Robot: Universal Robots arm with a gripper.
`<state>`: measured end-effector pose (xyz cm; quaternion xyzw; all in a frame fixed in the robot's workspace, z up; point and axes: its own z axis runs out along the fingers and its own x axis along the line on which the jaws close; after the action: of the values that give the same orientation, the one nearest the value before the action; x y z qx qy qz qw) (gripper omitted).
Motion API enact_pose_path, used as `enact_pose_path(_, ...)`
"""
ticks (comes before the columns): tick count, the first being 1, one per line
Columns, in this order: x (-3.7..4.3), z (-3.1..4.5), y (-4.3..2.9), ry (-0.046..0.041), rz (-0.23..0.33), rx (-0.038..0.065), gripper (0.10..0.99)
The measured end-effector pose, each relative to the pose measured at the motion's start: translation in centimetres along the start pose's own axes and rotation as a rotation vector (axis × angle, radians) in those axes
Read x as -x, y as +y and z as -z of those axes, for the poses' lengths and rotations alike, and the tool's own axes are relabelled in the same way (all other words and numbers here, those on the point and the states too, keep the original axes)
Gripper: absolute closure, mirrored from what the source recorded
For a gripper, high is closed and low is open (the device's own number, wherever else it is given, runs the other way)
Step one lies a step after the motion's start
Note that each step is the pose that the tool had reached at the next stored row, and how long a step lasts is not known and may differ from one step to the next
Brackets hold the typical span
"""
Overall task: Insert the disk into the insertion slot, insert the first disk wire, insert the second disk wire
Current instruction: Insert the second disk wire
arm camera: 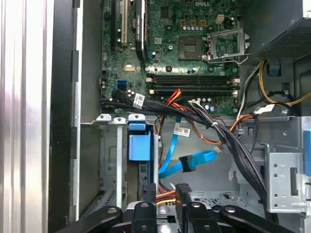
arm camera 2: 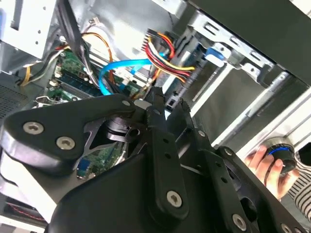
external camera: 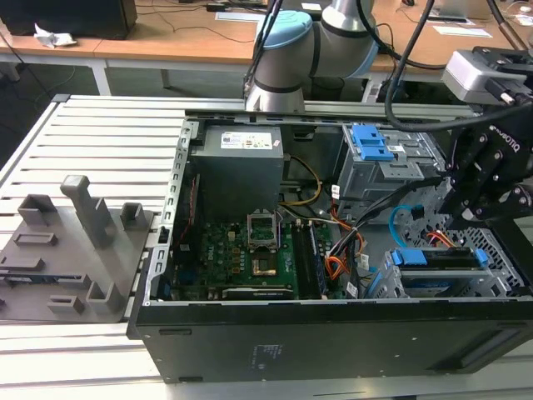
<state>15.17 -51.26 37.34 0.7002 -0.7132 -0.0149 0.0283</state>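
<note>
While disk [arm camera: 139, 145] sits in insertion slot [arm camera: 109, 165], gripper [arm camera: 167, 208] reaches for black plug of first disk wire [arm camera: 182, 190] beside disk's end. Second disk wire [arm camera: 187, 161] loops nearby, untouched.

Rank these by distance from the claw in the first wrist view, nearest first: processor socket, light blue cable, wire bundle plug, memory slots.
1. Wire bundle plug, right at the claw.
2. Light blue cable, looping just past the plug.
3. Memory slots, on the motherboard's nearer part.
4. Processor socket, farthest, beyond the slots.
</note>
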Motion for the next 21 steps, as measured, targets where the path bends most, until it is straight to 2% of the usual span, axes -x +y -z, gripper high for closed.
enact_pose_path(1, 0.64, 0.01, 0.01, 0.0, 0.0, 0.0, 0.784)
enact_pose_path(4, 0.93, 0.01, 0.02, 0.0002, 0.005, 0.0, 0.784)
enact_pose_path(9, 0.93, 0.01, 0.02, 0.0112, 0.184, -0.004, 0.784)
enact_pose_path(11, 0.93, 0.01, 0.01, 0.0147, 0.239, -0.005, 0.784)
enact_pose_path(14, 0.98, 0.0, 0.02, 0.0147, 0.24, -0.005, 0.784)
enact_pose_path(17, 1.82, -0.04, 0.34, 0.0146, 0.24, -0.005, 0.784)
enact_pose_path(18, 1.85, -0.06, 0.55, 0.0147, 0.24, -0.005, 0.784)
enact_pose_path(21, 1.83, -0.16, 1.98, 0.0152, 0.24, -0.009, 0.784)
